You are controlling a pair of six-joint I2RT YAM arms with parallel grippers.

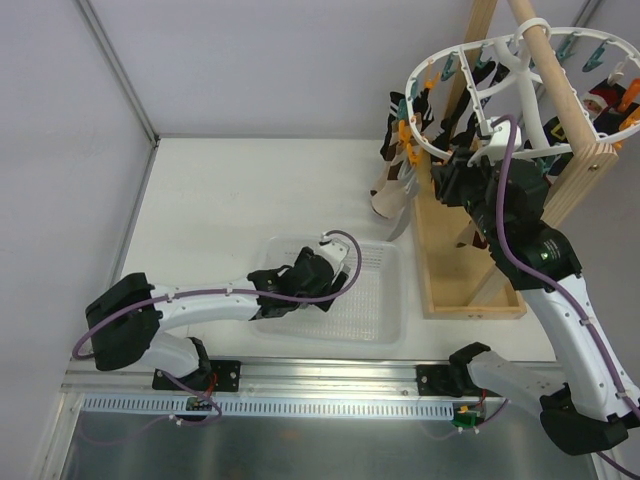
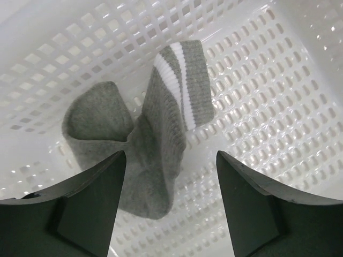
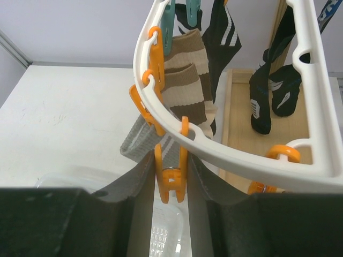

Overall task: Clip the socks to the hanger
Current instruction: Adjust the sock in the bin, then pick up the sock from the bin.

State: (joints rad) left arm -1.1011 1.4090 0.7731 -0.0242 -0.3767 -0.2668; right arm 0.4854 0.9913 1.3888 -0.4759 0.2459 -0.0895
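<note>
- Left arm point(image 1: 200, 302): we have it stretched low from its base toward the right, with the wrist bent downward.
- Left gripper point(image 2: 170, 160): pointing down, its dark fingers point(image 2: 88, 206) spread wide and gripping nothing.
- Right arm point(image 1: 572, 320): we have it rising from its base, folded at the elbow, with the forearm reaching up and away.
- Right gripper point(image 3: 171, 166): held high, its fingers point(image 3: 134, 214) drawn close against either side of an orange clip point(image 3: 171, 184).

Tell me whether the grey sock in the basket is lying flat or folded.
Folded. In the left wrist view the grey sock is bunched and doubled over itself on the white basket floor, not spread flat.
</note>
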